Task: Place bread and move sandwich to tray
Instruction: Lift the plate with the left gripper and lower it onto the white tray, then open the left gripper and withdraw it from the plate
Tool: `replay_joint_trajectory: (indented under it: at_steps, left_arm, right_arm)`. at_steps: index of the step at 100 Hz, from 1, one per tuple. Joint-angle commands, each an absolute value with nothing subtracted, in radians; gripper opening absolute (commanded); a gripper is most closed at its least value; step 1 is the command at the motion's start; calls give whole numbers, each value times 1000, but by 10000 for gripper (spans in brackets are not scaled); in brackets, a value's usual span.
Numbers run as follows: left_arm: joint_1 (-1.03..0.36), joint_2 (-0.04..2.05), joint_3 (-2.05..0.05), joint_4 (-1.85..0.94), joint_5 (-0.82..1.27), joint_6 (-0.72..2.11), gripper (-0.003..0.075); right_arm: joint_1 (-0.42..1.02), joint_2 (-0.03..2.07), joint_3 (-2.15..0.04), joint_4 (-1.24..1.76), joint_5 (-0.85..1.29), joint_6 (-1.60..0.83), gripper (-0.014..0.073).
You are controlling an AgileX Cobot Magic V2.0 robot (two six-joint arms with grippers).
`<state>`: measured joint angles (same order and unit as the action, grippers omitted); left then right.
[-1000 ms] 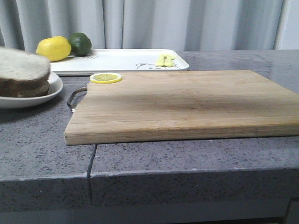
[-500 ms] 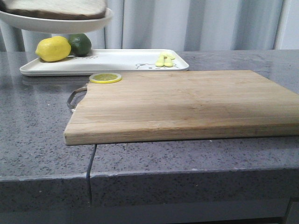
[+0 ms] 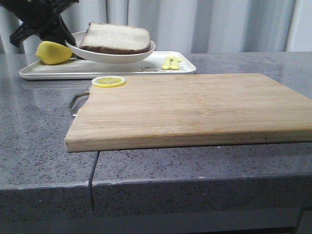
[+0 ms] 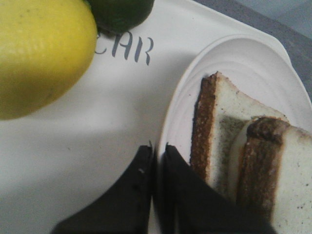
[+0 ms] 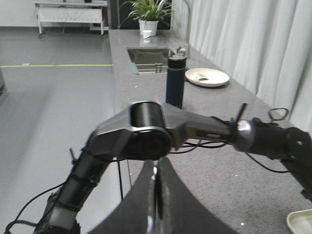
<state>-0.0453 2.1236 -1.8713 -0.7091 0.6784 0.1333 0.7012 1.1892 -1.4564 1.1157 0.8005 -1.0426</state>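
The sandwich [image 3: 117, 38], brown-crusted white bread slices stacked, lies on the round white dish [image 3: 112, 54]. The dish is over the white tray [image 3: 58, 72] at the back left; I cannot tell whether it touches the tray. My left gripper [image 3: 53, 31] is shut on the dish's left rim. In the left wrist view the gripper [image 4: 157, 148] pinches the dish's rim [image 4: 234, 63] beside the sandwich [image 4: 243, 146], above the tray [image 4: 87, 126]. No loose bread slice shows. My right gripper [image 5: 157, 168] is shut and empty, out of the front view.
A lemon [image 3: 52, 52] and small yellow items [image 3: 171, 62] lie on the tray; the lime [image 4: 119, 12] shows by the lemon [image 4: 39, 53]. A wooden cutting board [image 3: 195, 107] with a lemon slice [image 3: 109, 81] fills the front. The right wrist view shows an arm [image 5: 146, 136], a bottle [image 5: 175, 80] and a plate [image 5: 207, 76].
The dish with the sandwich has gone from the counter at the left, up, then right and down over the tray, held by my left gripper.
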Motion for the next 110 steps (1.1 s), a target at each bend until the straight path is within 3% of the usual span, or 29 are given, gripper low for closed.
replay_joint_trajectory:
  at_steps: [1, 45, 68, 90, 110]
  left_arm:
    - [-41, 2095, -1953, -773, 647, 124, -20]
    - [-33, 2152, -1969, -722, 656, 124, -9]
    - [12, 2148, -1969, -753, 736, 124, 195]
    - [49, 2111, -1969, -764, 864, 167, 183]
    - [47, 2031, -1969, -764, 898, 183, 19]
  right_arm:
    - [701, 1162, -1482, 1152, 794, -1052, -62]
    - [701, 1162, -1482, 1149, 851, -1051, -62]
    - [701, 1162, -1482, 1086, 874, -1052, -62]
    - [701, 1153, -1445, 1039, 860, -1053, -62]
    - [701, 1079, -1293, 952, 789, -1053, -62]
